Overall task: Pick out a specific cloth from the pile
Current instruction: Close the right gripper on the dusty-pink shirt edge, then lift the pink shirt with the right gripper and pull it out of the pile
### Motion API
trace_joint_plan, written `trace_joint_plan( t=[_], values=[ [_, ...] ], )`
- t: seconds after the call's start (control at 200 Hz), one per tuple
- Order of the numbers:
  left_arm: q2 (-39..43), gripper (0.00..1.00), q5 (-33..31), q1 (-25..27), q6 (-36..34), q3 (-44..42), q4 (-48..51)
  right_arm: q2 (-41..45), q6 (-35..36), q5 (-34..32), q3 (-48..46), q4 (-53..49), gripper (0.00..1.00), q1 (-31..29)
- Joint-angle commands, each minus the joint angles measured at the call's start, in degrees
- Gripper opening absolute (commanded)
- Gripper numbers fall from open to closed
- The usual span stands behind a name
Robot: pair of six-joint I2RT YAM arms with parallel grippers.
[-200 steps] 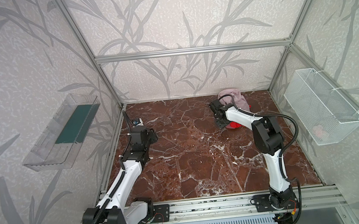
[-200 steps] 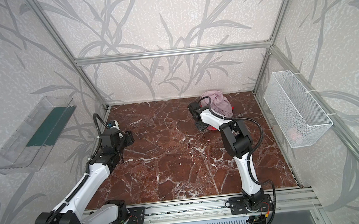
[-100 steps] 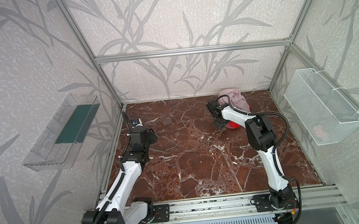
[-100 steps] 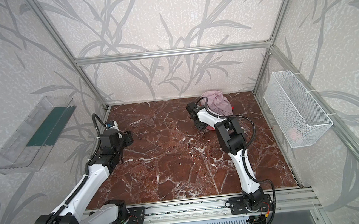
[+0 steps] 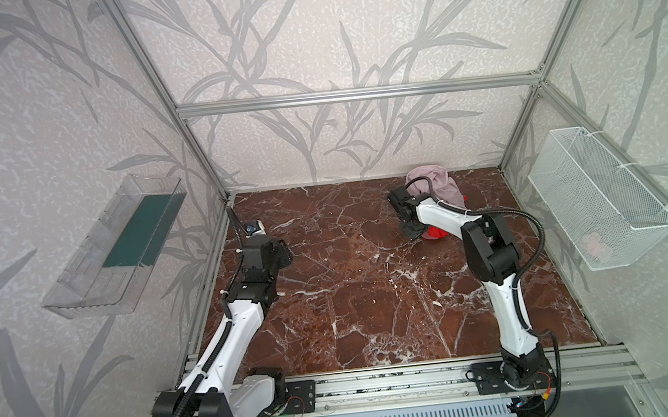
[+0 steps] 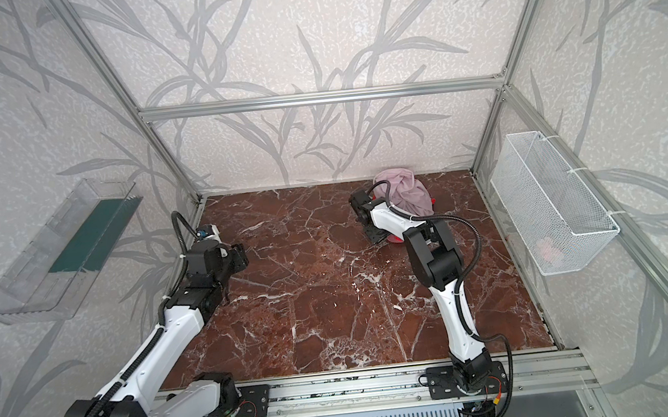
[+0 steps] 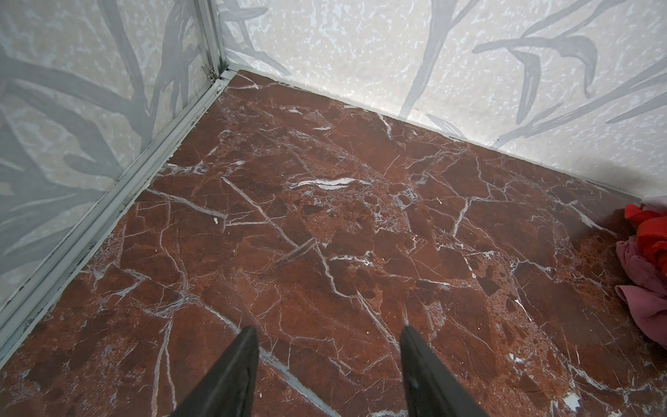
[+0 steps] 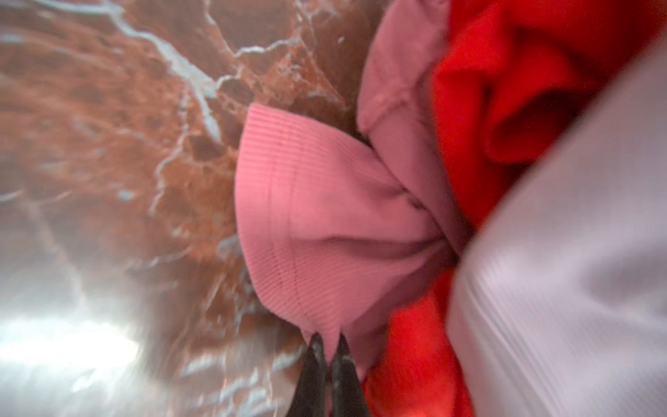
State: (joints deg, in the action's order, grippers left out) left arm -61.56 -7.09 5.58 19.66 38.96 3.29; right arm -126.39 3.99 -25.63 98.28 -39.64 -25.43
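Obs., single moment, bimanual rig.

Right pincer (image 8: 329, 340): in the right wrist view the two dark fingertips (image 8: 317, 343) stand almost together, with only a thin sliver between them. The ribbed, stitched hem of the dusty rose, mauve-pink soft cloth (image 8: 306, 216) runs straight down into that sliver. The jaws are closed on the hem, and the cloth fans out from the tips away from the camera. The picture is blurred at the edges.

The cloth is at the bottom edge of the small heap of soft cloths (image 5: 434, 200), on the side facing the middle of the red-brown marble-patterned counter (image 5: 353, 291). It touches the bright red crumpled cloth (image 8: 505, 90), which lies just beside it and partly under it. The pale lilac-pink ribbed cloth (image 8: 559, 252) rests over both.

In both top views the heap sits at the far side of the counter, near the back wall and right of centre. The pale cloth (image 6: 406, 194) is on top and the red one (image 6: 394, 238) peeks out low. The right pincer (image 5: 413, 232) is low at the heap's left foot and hides the rose cloth from above.

Left pincer (image 7: 327, 332): its jaws stand apart with nothing between them, and bare counter shows in the gap. It is well apart from the heap, near the left wall (image 6: 241, 257). The left wrist view catches the rose cloth (image 7: 646, 310) at the frame edge.
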Motion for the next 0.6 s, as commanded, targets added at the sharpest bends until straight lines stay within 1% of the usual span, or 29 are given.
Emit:
trace_joint_plan(
  t=[0.0, 0.16, 0.4, 0.42, 0.595],
  values=[
    [-0.18, 0.60, 1.28, 0.31, 1.13, 1.79, 1.58, 9.78, -2.17, 5.16, -2.88, 3.95, 0.00, 0.84],
    [-0.04, 0.60, 2.11, 0.30, 1.90, 2.23, 2.14, 18.36, -3.79, 9.47, -7.21, 6.29, 0.00, 3.22],
    [0.20, 0.59, 2.61, 0.41, 2.56, 2.20, 1.69, 28.29, -6.56, 13.41, -14.81, 12.05, 0.00, 6.01],
    [0.23, 0.59, 2.61, 0.40, 2.49, 2.21, 1.76, 30.18, -7.08, 14.00, -15.27, 12.21, 0.00, 6.33],
    [0.92, 0.59, 3.47, 0.49, 2.50, 2.52, 2.31, 34.82, -10.17, 19.49, -17.25, 13.11, 0.00, 9.04]
  ],
)
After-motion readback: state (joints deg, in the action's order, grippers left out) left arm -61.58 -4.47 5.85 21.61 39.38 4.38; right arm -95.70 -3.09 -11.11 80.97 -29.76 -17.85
